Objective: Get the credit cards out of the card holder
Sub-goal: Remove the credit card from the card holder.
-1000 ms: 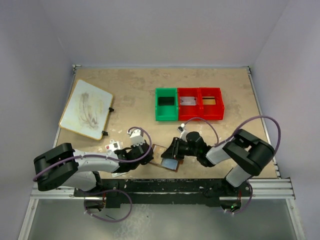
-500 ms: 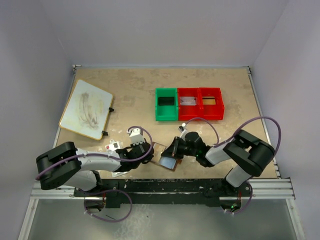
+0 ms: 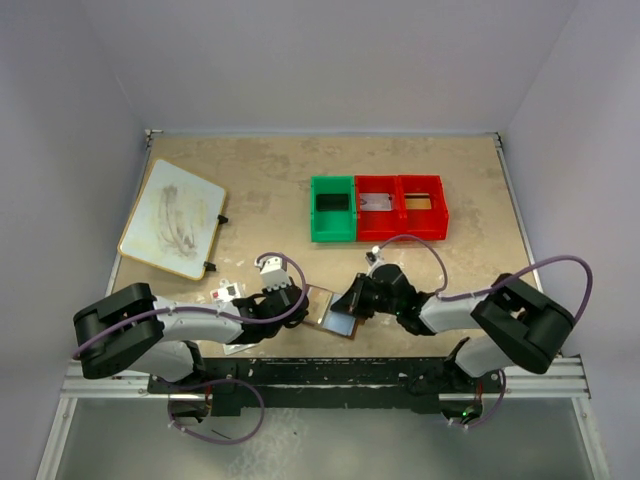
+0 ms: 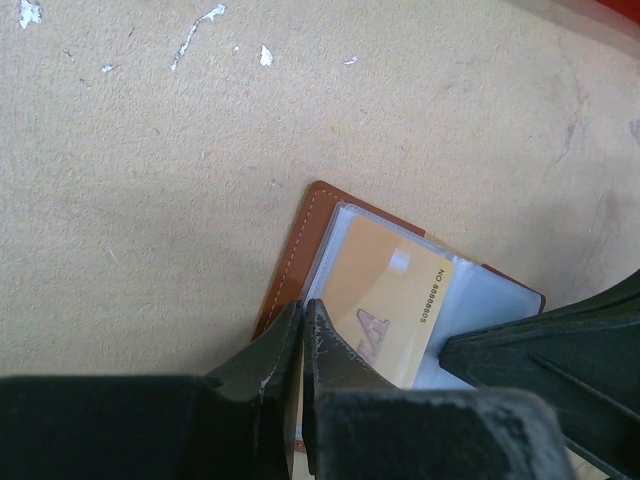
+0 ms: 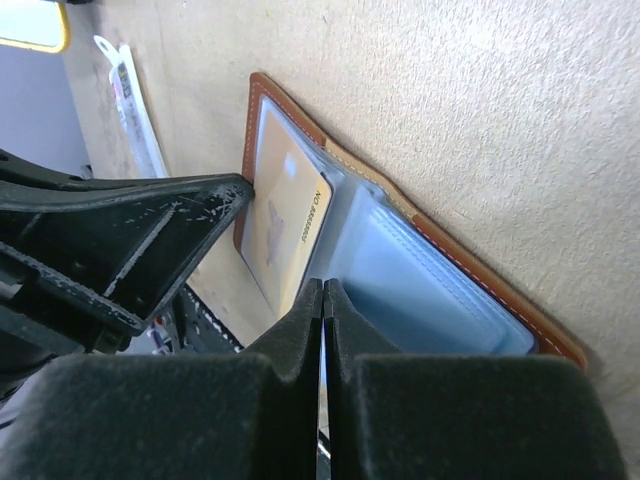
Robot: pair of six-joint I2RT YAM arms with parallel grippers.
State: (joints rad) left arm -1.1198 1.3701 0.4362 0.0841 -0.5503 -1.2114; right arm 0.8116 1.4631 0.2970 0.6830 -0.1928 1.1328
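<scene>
Both clenched, left gripper [image 4: 303, 318], right gripper [image 5: 322, 297], at open card holder [image 4: 299, 240]; golden card [image 4: 392, 298] inside

Card holder [image 4: 285, 265] brown, pockets [image 5: 420, 290] bluish-grey; card [image 4: 385, 300] golden tan.

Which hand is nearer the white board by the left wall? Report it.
Left. The left hand is at the card holder's left edge, on the board's side; the right hand is at the holder's right side, farther from the board.

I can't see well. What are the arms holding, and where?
The left arm holds the open card holder: left gripper pinches its brown side edge, right gripper is closed on nothing at the pocket edge beside the golden card.
</scene>
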